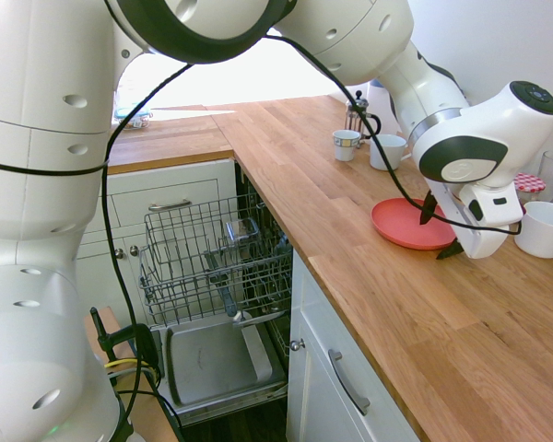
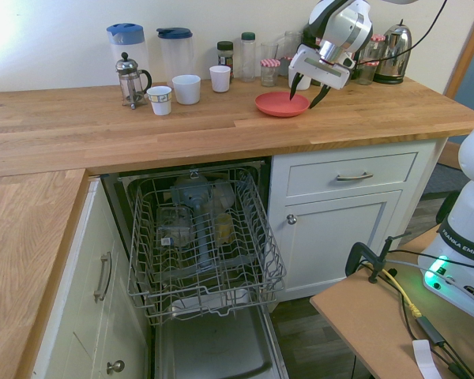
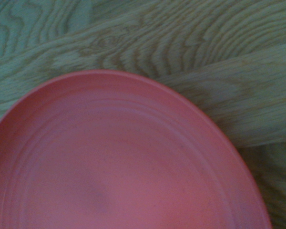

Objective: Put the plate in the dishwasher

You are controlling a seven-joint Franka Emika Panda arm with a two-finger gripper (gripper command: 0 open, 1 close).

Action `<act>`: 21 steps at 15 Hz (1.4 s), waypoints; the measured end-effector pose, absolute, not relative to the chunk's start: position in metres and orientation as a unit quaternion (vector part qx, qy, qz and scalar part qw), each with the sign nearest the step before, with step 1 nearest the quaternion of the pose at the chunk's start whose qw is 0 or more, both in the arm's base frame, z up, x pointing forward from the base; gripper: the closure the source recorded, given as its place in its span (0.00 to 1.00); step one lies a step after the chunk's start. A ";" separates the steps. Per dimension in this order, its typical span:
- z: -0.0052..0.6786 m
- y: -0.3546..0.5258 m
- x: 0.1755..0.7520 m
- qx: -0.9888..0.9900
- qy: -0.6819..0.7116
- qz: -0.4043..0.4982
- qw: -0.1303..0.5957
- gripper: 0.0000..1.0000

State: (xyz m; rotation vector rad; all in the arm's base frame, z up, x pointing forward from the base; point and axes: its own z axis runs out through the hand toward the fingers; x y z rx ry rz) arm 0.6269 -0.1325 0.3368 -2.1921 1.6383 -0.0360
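From beside the arm, the first exterior view looks down along the wooden bench (image 1: 350,249); the second faces that bench from the front, and both take in the grey wire dishwasher rack (image 2: 197,245). The wrist view looks down, very close, over the round coral-red plastic plate (image 3: 119,162).

text: "FRANKA EMIKA" | on: white robot arm base (image 2: 466,253) | count: 1 readable
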 end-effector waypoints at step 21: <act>0.316 -0.149 0.627 -0.791 0.557 -0.003 0.252 1.00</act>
